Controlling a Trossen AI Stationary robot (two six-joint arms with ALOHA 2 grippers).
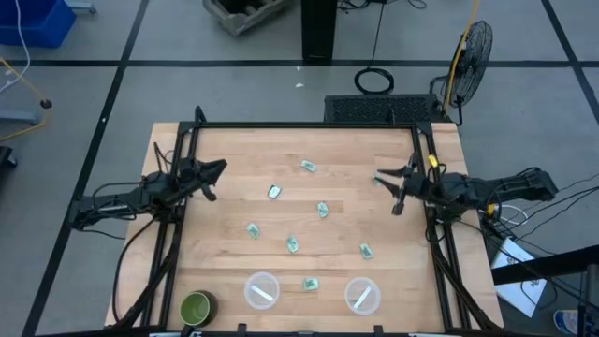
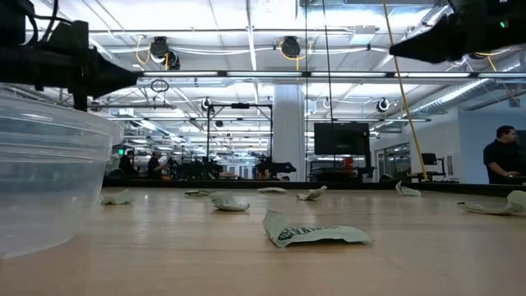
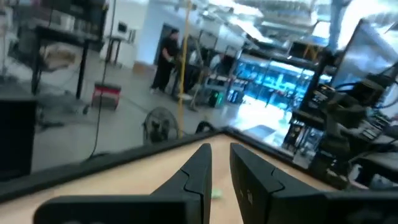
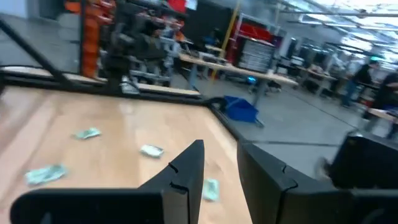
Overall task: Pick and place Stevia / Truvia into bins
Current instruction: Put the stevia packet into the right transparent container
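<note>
Pale green packets (image 1: 274,192) lie scattered across the middle of the wooden tabletop (image 1: 234,150), all but one well apart from both grippers. We see the left gripper (image 1: 217,169) raised at the left edge, fingers slightly spread, holding nothing. The right gripper (image 1: 382,178) hangs at the right edge, likewise a little spread and empty. Two translucent bins (image 1: 261,290) sit at the near edge, one packet (image 1: 311,283) between them, a green cup (image 1: 196,306) left of them.

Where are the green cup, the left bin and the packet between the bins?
green cup (image 1: 196,306), high view, dark inside.
left bin (image 1: 251,282), high view, rim.
packet between the bins (image 1: 311,283), high view, middle.
</note>
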